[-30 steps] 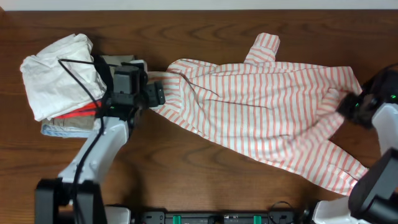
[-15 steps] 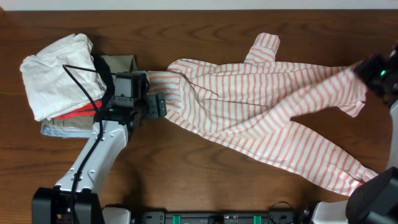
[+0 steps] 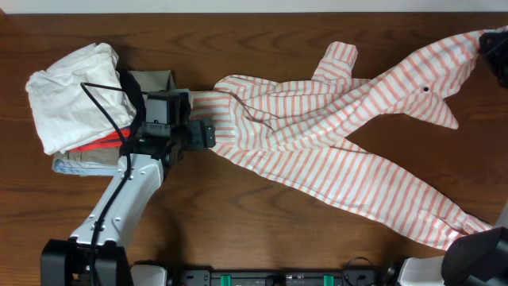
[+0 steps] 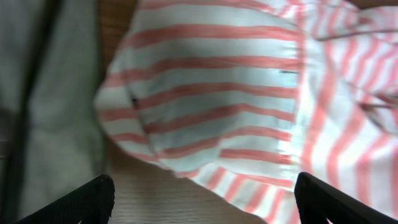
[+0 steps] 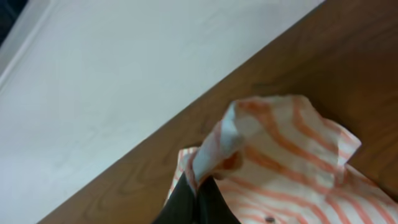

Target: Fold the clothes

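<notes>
One corner of the striped shirt [image 3: 317, 151] is now held high at the far right edge of the table [image 3: 238, 230], pinched between the closed fingers of the right gripper [image 3: 492, 41]. A second ago the same part of the hem was bunched low at the right side, nearer the table's middle depth. The cloth is thereby lifted and drawn outward, so a taut band is stretched from the shirt's left end toward the far right corner, while the near right tail is left flat on the wood.

The collar end [image 3: 226, 95] is found where it was, just right of the left gripper [image 3: 200, 133]. That gripper's fingers [image 4: 93, 199] are spread wide in the left wrist view, with striped fabric lying below them and nothing clamped. The pile of folded clothes [image 3: 75, 107] at the far left is left untouched.

No fold is yet made; the garment is judged to be at the straightening stage. Since the left end is not gripped, it is judged that further pull could slide the whole shirt rightward.
</notes>
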Controlling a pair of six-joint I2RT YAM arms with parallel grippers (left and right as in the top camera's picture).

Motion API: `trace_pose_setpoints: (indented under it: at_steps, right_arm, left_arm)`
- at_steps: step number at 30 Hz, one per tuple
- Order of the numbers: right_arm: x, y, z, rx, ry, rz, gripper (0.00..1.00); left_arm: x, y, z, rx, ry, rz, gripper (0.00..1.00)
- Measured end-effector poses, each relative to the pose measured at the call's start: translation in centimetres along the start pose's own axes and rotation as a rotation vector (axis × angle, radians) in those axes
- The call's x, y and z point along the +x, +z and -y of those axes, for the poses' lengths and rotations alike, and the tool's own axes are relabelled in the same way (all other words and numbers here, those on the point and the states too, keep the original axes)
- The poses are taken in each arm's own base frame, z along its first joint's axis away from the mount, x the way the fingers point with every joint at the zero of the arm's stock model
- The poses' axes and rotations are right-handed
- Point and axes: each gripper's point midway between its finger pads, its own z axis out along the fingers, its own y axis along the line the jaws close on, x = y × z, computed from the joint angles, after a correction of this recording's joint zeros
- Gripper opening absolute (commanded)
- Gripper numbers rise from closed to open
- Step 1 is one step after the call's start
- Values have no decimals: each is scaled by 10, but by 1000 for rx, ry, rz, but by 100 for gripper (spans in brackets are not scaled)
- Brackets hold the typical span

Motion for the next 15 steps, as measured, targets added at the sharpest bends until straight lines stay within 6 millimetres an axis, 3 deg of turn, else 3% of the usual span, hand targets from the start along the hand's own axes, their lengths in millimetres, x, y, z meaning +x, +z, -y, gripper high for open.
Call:
trace_pose_setpoints:
  at_steps: [15]
  right_arm:
    - [-35, -7, -24, -86, -13, 126, 1]
  left_arm:
    - [16, 2, 64, 171, 114, -37, 93]
